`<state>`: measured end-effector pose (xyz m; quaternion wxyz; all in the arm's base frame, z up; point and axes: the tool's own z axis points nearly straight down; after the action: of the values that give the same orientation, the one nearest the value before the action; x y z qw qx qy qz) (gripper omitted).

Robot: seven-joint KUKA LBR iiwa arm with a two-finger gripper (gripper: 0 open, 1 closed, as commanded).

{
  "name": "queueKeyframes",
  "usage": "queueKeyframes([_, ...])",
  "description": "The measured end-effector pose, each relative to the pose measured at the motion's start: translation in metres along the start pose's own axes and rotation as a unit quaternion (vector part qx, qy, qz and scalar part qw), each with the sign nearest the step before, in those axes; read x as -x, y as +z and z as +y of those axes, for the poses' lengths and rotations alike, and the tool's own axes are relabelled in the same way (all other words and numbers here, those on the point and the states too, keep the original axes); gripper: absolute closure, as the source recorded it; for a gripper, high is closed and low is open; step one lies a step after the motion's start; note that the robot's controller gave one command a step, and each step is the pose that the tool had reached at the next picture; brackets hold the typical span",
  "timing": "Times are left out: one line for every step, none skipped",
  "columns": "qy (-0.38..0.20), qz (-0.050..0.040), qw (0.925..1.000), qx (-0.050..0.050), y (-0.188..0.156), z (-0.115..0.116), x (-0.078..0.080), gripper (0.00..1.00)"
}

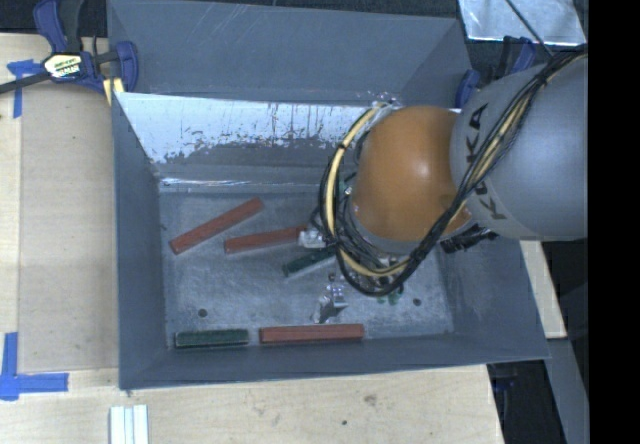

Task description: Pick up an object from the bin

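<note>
The tool [328, 304] hangs low over the floor of the bin [140, 262], right of the middle, poking out beneath the arm's orange cover [405, 182]. Spread or pressed together? I cannot tell: the metal tip is small and crowded by the cable loops [338, 232], and nothing shows pinched in it.

2 candidates sit close. A dark green stick [305, 264] lies just up and left of the tip. Its long axis runs left to right with a tilt, and the right end is higher. A front red-brown stick [312, 334] lies just below the tip, flat along the front wall, long axis left to right.

My read is that the tip sits between those 2. The pick then turns on a short shift toward one of them and a close across its narrow side.

Well apart to the left lie a slanted red-brown stick [215, 225], a middle red-brown stick [262, 242] and a corner green stick [211, 339].

The dark green stick's right end runs under the cables, so its full length is hidden.
</note>
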<state>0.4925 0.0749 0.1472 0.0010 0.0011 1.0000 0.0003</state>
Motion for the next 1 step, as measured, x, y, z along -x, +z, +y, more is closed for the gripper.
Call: queueKeyframes([0.0,0.0,1.0,0.0,0.0,0.0,0.0,0.0])
